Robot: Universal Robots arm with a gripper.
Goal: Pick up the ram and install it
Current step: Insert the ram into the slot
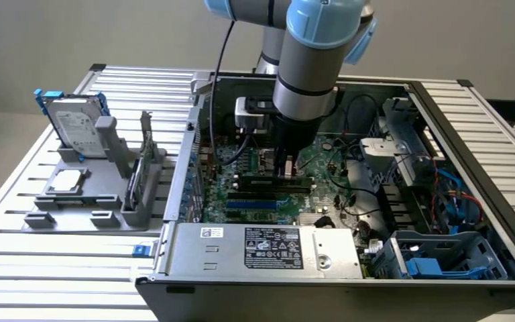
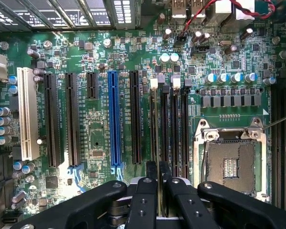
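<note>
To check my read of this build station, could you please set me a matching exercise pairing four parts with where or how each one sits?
Things:
A. ram
B. hard drive
C. processor socket
D. power supply

Places or states:
1. empty
2. upright in the grey fixture, outside the case
3. flat inside the case, white label on top
4. on edge over the motherboard

Pairs: A-4, B-2, C-1, D-3.
</note>
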